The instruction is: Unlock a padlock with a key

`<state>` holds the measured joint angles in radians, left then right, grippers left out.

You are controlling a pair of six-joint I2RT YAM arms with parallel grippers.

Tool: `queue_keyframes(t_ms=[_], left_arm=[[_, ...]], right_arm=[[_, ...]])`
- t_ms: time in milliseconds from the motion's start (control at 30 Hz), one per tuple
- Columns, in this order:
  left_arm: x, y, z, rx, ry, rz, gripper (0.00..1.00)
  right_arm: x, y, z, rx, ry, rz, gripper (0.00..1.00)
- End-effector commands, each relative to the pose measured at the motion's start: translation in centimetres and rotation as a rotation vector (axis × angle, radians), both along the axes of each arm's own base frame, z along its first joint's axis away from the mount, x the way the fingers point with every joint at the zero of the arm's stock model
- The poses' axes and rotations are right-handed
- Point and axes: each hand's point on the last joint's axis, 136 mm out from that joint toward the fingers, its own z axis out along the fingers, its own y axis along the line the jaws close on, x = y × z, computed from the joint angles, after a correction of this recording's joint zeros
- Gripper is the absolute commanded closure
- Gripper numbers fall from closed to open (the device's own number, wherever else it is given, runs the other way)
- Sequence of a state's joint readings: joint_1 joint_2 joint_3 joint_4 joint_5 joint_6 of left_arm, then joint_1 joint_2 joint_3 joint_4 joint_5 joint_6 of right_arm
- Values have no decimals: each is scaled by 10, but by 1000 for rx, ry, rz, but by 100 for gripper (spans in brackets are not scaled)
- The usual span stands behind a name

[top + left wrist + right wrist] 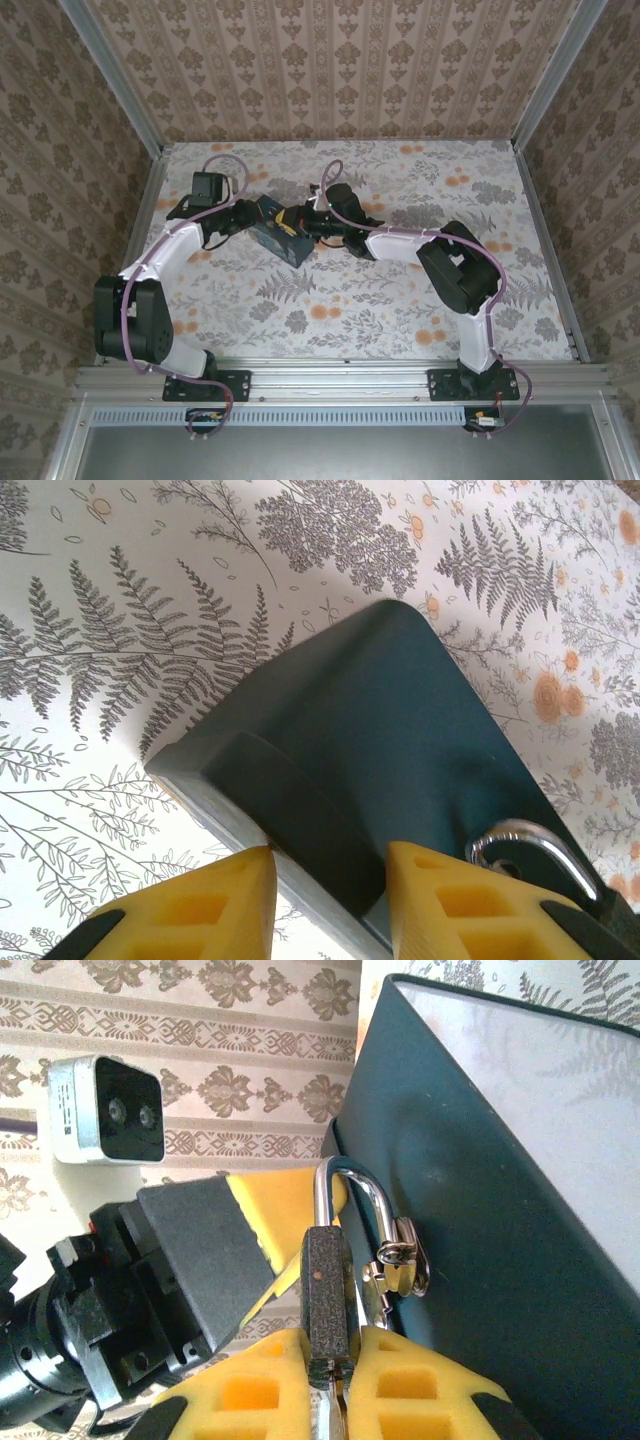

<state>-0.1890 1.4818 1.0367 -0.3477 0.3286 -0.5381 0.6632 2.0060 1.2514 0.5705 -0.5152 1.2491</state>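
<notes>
The dark padlock (328, 1290) hangs by its metal shackle (535, 845) from a small silver hasp (400, 1260) on the side of the dark-blue box (275, 235). My right gripper (335, 1390) is closed round the padlock's bottom end, and a thin strip that looks like the key (328, 1418) is pinched between its yellow pads, running up into the lock's base. My left gripper (330, 900) is shut on the box (400, 710), one finger on each side of its edge. Both grippers meet at the box near the table's back middle, left gripper (248, 215) and right gripper (305, 222).
The floral tablecloth (400, 290) is bordered by patterned walls and aluminium rails (545, 250). The left arm's wrist camera (105, 1110) and black gripper body sit close beside the padlock. Open cloth lies in front of the box and to the right.
</notes>
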Motion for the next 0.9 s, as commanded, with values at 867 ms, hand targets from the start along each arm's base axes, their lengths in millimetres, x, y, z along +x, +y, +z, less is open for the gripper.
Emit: queue_keyframes(t_ms=[867], left_arm=[[43, 28, 12, 154, -40, -20, 52]], right_arm=[[3, -13, -3, -164, -132, 127, 93]])
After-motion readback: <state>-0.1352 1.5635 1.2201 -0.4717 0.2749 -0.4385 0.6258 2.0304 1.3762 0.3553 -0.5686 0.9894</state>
